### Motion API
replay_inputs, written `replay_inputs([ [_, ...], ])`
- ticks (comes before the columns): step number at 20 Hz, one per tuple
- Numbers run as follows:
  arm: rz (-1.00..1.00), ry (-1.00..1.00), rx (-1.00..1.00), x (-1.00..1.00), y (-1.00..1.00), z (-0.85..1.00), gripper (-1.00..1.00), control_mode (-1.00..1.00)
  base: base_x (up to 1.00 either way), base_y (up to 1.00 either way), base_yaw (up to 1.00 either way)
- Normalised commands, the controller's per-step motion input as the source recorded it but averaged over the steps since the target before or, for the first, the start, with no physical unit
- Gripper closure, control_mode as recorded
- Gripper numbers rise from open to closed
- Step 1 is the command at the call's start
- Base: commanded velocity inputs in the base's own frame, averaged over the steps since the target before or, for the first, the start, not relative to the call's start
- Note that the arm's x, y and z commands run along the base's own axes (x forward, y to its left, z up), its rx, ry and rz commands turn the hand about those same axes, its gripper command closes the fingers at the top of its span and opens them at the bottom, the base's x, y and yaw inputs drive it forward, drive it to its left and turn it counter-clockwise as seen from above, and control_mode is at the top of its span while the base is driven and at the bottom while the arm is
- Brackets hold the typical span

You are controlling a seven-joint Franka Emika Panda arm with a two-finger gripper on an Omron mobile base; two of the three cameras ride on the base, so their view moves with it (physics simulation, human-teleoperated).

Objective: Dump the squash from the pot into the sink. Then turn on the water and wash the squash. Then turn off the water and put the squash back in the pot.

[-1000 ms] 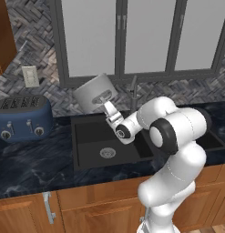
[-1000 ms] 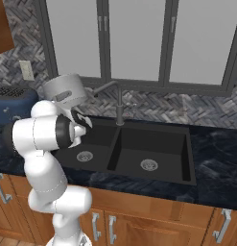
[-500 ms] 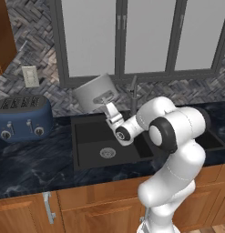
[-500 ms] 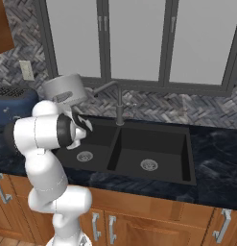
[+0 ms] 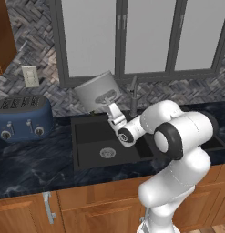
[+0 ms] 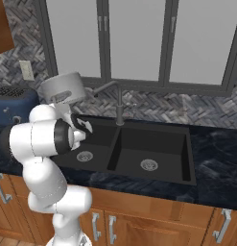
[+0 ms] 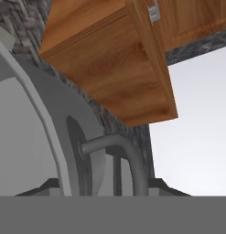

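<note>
Looming over everything, the white arm (image 5: pixel 177 136) sweeps up from the base and reaches toward eleven o'clock in the left base view, its wrist parked above the near edge of the sink (image 5: pixel 86 150). That black double basin takes the middle of the counter, the wider basin lying toward three o'clock in the right base view, silver drains showing in both. I cannot make out the squash in either basin or anywhere else.

Next down in size: the pot (image 5: pixel 96 91), and it is up in the air, lifted off the counter and tipped, hanging over the back corner of the left-hand basin. My read is that this tilt is the dumping pose, mouth swung down so the contents slide out into the sink rather than onto the stone. Whether the squash has dropped out or is inside, the pictures do not tell.

At nine o'clock from the pot sits the blue toaster (image 5: pixel 23 119), well apart from the action. Just at three o'clock of the pot stands the slim dark faucet (image 5: pixel 133 93), untouched, no water running.

Smallest of all, the gripper (image 5: pixel 109 101): it sits right at the pot's loop handle (image 7: pixel 119 151), which curves across the hand view close in front of the camera. The pincer looks clamped on that handle, jaws partly closed around the loop, which is surely what keeps the big pot hanging there.
</note>
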Motion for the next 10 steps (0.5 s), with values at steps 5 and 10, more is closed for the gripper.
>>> replay_inputs([
  [5, 0.0, 0.0, 0.03, 0.17, -0.01, 0.06, 1.0, -1.0, 0.0, 0.0, 0.0],
  [10, 0.0, 0.0, 0.01, 0.1, 0.0, 0.05, 1.0, -1.0, 0.0, 0.0, 0.0],
])
